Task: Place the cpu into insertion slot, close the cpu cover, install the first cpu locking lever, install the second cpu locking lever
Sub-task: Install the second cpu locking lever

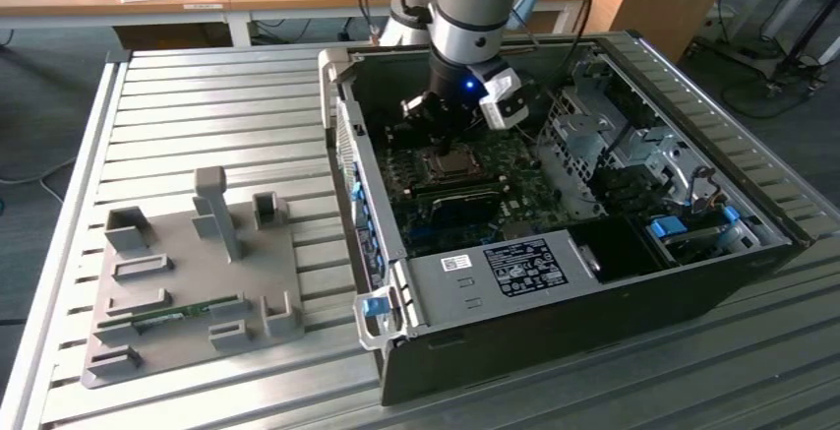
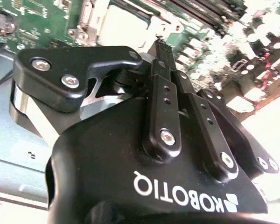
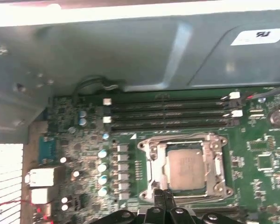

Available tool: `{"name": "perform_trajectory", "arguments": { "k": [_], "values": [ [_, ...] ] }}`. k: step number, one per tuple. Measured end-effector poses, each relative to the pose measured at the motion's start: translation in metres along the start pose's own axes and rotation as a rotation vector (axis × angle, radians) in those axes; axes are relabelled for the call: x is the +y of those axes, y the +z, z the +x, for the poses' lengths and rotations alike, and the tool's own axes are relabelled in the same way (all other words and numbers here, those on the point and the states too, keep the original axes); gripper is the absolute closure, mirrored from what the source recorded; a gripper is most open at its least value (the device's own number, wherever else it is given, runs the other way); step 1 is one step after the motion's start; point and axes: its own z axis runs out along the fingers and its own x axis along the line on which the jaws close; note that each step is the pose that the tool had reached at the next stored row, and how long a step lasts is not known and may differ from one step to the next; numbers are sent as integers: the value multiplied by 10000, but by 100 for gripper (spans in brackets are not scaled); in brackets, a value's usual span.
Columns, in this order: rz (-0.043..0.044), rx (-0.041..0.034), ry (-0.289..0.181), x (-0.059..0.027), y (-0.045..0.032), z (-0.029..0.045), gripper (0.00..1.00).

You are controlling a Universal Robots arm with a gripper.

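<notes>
Cpu (image 3: 185, 166) is seated in the socket, cover (image 3: 186, 169) is closed over it. Gripper (image 3: 164, 199) is held at the socket edge, fingers (image 2: 164, 70) pressed together, empty. Lever state can't be told.

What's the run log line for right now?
gripper: shut, empty, at socket edge | cpu: seated in socket | cpu cover: closed over cpu | open computer case: on slatted table

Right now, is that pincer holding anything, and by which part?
Nothing is held. The pincer is shut with nothing between its tips, just beside the cpu cover, which lies closed over the cpu.
</notes>
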Motion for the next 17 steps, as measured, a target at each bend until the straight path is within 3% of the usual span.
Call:
{"name": "perform_trajectory", "arguments": {
  "k": [10, 17],
  "values": [
    [20, -1, 0, 100, 30, -271, 89],
    [20, -1, -1, 103, 31, -300, 89]
  ]
}}
